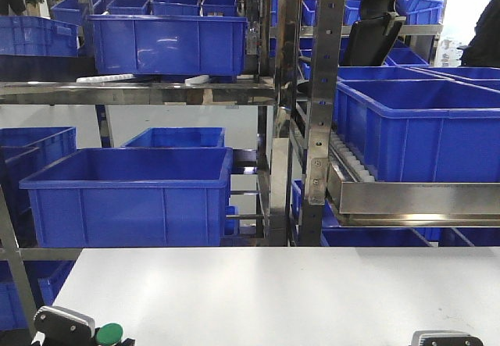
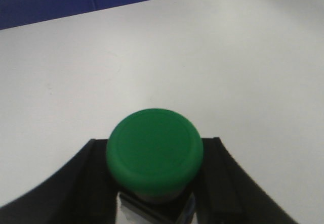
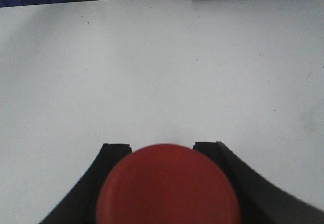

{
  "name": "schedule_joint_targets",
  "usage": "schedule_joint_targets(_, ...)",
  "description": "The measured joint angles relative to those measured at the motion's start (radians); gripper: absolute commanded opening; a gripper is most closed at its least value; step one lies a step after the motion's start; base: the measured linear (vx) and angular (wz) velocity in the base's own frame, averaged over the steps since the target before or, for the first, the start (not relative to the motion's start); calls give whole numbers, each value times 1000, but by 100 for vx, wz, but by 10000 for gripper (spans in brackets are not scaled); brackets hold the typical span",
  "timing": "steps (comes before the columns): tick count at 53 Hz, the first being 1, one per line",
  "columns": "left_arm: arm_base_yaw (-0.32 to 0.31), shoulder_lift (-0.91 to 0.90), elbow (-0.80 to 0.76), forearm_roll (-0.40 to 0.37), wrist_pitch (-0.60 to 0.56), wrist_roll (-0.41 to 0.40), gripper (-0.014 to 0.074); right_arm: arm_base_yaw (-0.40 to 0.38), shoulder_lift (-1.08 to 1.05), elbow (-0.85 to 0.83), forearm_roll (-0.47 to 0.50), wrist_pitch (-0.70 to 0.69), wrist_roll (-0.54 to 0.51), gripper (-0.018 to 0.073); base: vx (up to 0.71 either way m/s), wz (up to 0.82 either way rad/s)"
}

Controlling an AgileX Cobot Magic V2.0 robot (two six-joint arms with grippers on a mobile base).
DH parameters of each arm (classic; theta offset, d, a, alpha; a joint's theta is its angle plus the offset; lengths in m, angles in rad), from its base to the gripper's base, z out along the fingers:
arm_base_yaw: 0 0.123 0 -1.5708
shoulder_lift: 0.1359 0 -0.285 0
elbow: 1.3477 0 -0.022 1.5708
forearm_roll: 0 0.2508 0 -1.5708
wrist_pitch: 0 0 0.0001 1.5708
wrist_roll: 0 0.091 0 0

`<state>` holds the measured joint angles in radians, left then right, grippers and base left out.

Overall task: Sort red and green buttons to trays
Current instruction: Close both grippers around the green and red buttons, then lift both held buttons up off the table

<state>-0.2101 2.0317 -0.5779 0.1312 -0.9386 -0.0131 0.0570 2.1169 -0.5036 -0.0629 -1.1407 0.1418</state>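
Observation:
My left gripper [image 2: 157, 144] is shut on the green button [image 2: 154, 153]. Its round green cap stands between the two black fingers, with the black-grey body below, held over the white table [image 2: 202, 57]. In the front view the green cap [image 1: 109, 333] shows at the bottom left beside the left gripper [image 1: 66, 326]. The red button [image 3: 167, 188] fills the space between the black fingers of my right gripper [image 3: 162, 146], which is shut on it; its body is hidden under the cap. In the front view only the top of the right gripper [image 1: 445, 338] shows. The trays are out of view.
Past the far edge of the white table [image 1: 273, 283] stands a metal rack [image 1: 312, 127] with several deep blue crates [image 1: 133, 194] on its shelves. A steel roller shelf [image 1: 406, 201] juts out at the right.

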Motion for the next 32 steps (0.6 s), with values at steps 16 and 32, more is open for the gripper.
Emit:
schedule_joint_targets(16, 0, -28, 0, 0, 1, -38, -7, 0, 0, 0, 0, 0, 0, -13, 0, 0)
schedule_joint_targets(32, 0, -346, 0, 7, 351, -132, -6, 0, -139, 0, -82, 45, 86, -10, 0, 0)
